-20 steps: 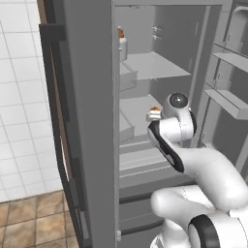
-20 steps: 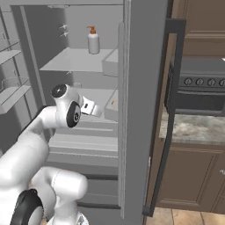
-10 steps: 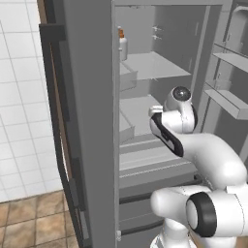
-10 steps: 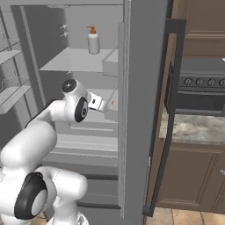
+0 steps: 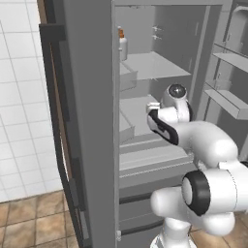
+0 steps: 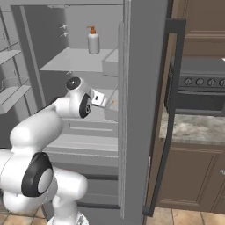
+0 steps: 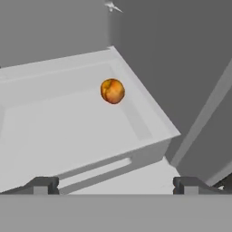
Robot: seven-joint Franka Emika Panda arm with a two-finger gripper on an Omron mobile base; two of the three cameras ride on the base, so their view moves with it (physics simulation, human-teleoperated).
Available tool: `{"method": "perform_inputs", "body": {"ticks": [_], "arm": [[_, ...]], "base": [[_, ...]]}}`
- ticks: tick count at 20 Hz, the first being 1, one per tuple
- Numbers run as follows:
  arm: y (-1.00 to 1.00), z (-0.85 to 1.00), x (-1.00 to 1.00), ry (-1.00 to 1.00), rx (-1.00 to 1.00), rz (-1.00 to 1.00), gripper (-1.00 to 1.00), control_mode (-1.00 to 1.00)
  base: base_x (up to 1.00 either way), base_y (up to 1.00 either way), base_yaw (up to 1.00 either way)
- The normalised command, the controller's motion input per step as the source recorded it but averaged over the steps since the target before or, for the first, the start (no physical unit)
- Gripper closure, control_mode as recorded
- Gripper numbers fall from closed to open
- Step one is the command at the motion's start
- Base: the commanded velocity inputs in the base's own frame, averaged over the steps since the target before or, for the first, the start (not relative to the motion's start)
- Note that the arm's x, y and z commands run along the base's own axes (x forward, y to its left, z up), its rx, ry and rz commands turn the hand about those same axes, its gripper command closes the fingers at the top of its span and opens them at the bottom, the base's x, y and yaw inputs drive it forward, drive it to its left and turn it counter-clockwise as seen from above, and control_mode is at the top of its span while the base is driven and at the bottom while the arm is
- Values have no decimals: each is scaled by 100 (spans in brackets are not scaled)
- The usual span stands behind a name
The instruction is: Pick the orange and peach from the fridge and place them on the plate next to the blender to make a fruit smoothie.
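The fridge stands open, and my arm reaches onto its middle shelf. My gripper is open, its fingertips spread wide with nothing between them. In the hand view the peach, orange with a red blush, lies in a shallow grey tray, near its far right corner. It is ahead of the fingers and apart from them. A small orange speck of the peach shows just beyond the hand in the right base view. The orange, the plate and the blender are out of view.
A white bottle with an orange pump stands on the upper shelf. Door bins line the open door. A dark stove and a stone counter are right of the fridge.
The arm has stretched further into the fridge. The hand has moved forward along the middle shelf toward the tray, and the elbow has risen.
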Motion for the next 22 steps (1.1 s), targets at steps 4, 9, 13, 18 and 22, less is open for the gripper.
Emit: {"method": "perform_inputs", "body": {"ticks": [4, 9, 13, 18, 22], "arm": [[0, -1, 38, 1, 0, 0, -100, -100], [-8, -16, 38, 3, 0, 1, -100, -100], [-15, -15, 24, 0, 0, 2, -100, -100], [-3, -18, 23, 1, 0, 0, -100, -100], [0, -4, 27, 3, 0, 0, -100, -100]], "base": [[0, 0, 0], [0, 0, 0], [0, 0, 0], [0, 0, 0], [0, 0, 0]]}}
